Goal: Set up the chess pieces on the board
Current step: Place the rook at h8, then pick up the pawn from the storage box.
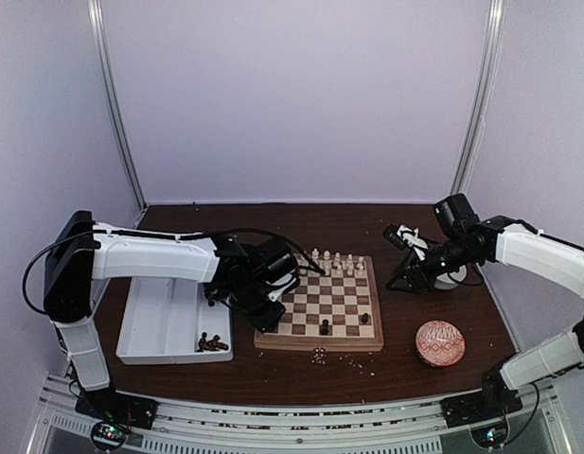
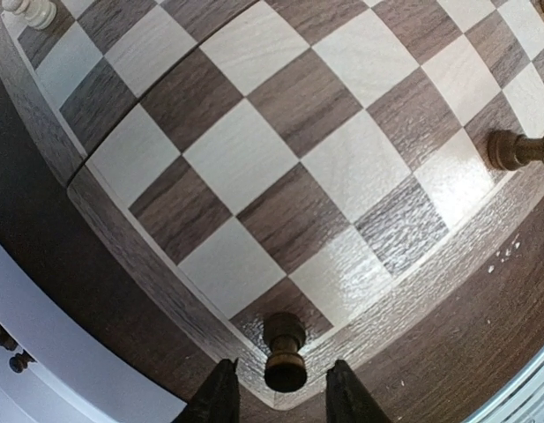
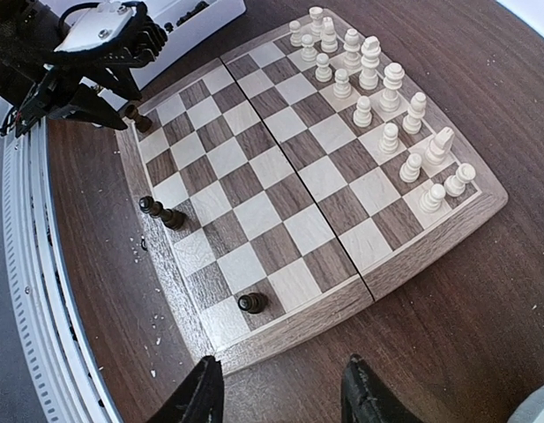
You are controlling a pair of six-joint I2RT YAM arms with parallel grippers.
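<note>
Cream chessmen (image 3: 370, 57) crowd one end of the board (image 3: 280, 211).

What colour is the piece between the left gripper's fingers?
Dark brown piece; best in left wrist view.

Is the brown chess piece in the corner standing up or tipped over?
Standing up. The brown piece sits upright on the board corner square, and the fingers of the left hand are clear of it.

Tray (image 1: 164, 322) left of board (image 1: 340, 308)
</note>
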